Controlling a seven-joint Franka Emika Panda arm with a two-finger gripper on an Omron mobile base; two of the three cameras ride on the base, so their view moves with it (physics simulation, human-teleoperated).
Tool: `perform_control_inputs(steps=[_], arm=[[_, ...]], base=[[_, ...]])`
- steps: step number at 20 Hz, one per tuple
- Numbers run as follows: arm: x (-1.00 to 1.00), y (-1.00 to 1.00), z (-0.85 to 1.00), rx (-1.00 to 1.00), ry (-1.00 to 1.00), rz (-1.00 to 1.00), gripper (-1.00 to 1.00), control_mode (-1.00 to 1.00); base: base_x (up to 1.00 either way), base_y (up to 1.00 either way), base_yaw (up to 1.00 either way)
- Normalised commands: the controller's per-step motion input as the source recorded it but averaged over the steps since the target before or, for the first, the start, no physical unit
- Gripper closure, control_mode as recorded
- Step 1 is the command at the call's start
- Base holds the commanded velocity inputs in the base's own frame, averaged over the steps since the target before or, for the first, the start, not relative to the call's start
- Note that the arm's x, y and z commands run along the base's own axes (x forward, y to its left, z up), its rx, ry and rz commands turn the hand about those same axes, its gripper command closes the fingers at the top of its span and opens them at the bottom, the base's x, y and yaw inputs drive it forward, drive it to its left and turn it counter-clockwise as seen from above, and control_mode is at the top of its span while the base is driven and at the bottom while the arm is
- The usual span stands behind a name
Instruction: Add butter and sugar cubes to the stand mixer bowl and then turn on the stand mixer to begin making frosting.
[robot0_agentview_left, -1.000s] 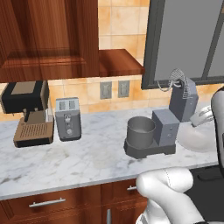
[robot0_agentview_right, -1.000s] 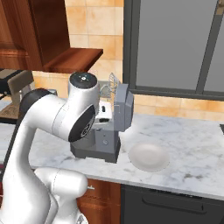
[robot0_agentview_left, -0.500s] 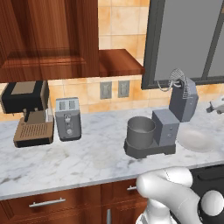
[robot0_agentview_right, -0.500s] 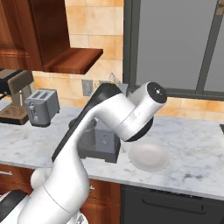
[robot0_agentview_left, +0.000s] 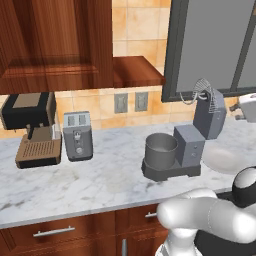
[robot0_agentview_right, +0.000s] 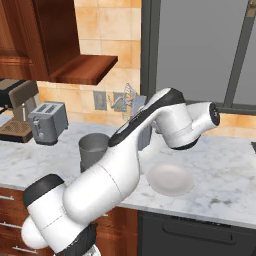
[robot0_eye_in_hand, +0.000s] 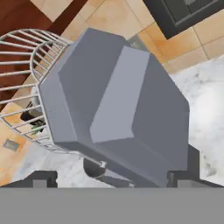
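In the left base view, the stand mixer (robot0_agentview_left: 197, 135) stands on the marble surface (robot0_agentview_left: 90, 182) with its head tilted up and back, wire whisk (robot0_agentview_left: 199, 91) in the air. The stand mixer bowl (robot0_agentview_left: 161, 149) sits on the mixer's base, left of the column. A toaster (robot0_agentview_left: 77, 135) and a coffee machine (robot0_agentview_left: 31, 129) stand well to the left; a white plate (robot0_agentview_left: 222, 159) lies just right of the mixer.

In the right base view, the arm rises from the lower left, arches over the surface and bends at the elbow (robot0_agentview_right: 192, 122) in front of the mixer, hiding most of it.

In the hand view, the gripper (robot0_eye_in_hand: 114, 177) looks down on the tilted mixer head from close above, fingers spread wide, holding nothing.
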Motion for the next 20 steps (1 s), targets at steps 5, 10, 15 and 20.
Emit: perform_control_inputs(steps=[5,10,15,20], arm=[[0.64,-0.05,-0.14,0.25,0.0,0.0,-1.0,-1.0],[0.46,0.16,-0.09,0.17,0.0,0.0,-1.0,-1.0],[0.0,0.75,0.0,0.03,0.0,0.0,-1.0,-1.0],[-0.26,1.0,0.0,-0.03,-0.06,0.0,-1.0,-1.0]], base=[[0.0,0.0,0.0],[0.0,0.0,0.0],[0.0,0.0,0.0],[0.0,0.0,0.0]])
